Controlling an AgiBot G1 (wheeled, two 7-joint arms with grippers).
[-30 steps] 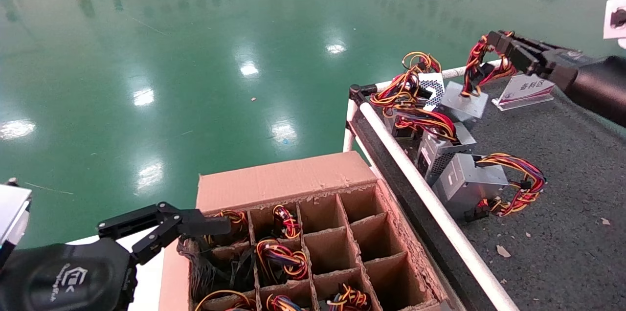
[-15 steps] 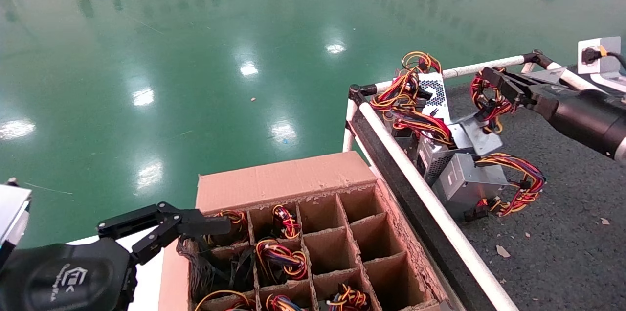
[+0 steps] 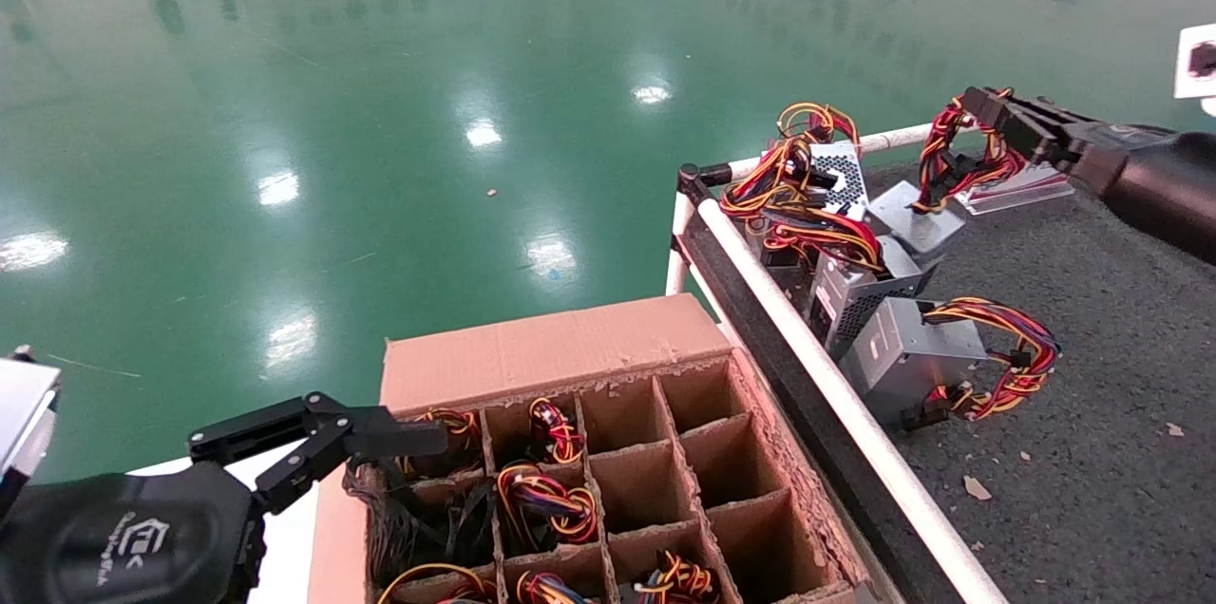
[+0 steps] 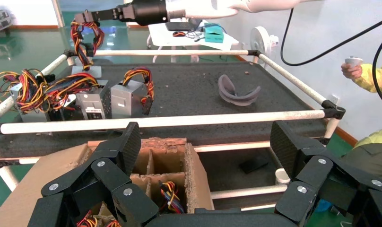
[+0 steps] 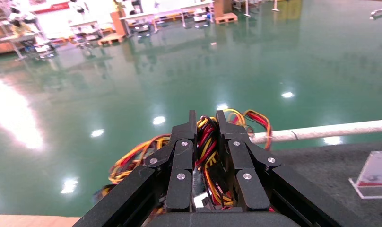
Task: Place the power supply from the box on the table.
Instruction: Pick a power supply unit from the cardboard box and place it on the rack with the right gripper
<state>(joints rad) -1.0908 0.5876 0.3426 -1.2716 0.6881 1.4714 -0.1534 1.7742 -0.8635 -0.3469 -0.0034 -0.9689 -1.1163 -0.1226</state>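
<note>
One right gripper (image 3: 983, 105) clamps the power supply (image 3: 917, 217) wires, case half hidden; left gripper (image 3: 380, 438) wide by the box (image 3: 551, 352).

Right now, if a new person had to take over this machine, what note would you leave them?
Right gripper: shut on the wire bundle of a power supply, holding it at the far end of the table; whether its case has touched down I cannot tell.
Left gripper: open, idle at the far left corner of the box.
Done: three other supplies lie along the table's rail.
Left: release this one, then fetch more; wires show in several box compartments.
</note>
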